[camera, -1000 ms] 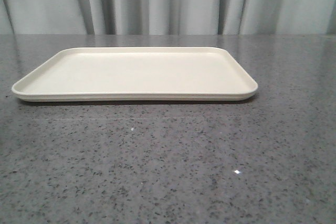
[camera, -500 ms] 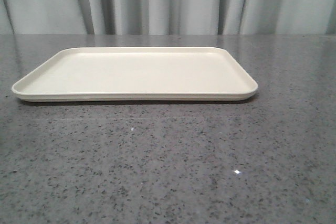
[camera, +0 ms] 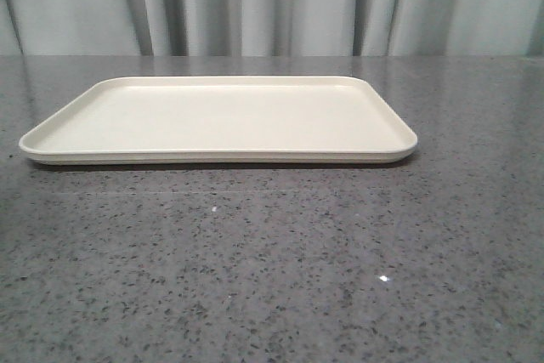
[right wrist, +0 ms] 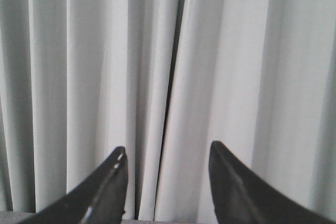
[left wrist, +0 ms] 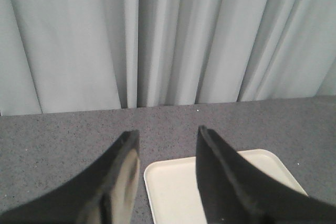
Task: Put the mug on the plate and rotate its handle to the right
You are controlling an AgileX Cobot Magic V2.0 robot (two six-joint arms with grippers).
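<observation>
The cream rectangular plate [camera: 221,121] lies flat on the grey speckled table in the front view, its surface bare. Part of it also shows in the left wrist view [left wrist: 173,192], below and between the fingers. The mug and its handle are out of view in every frame. My left gripper [left wrist: 168,137] is open and empty, held above the table near one corner of the plate. My right gripper [right wrist: 167,153] is open and empty, raised and facing the curtain. Neither gripper shows in the front view.
A grey pleated curtain [camera: 272,6] hangs behind the table's far edge. The grey speckled tabletop [camera: 272,269] stretches in front of the plate and to both sides of it.
</observation>
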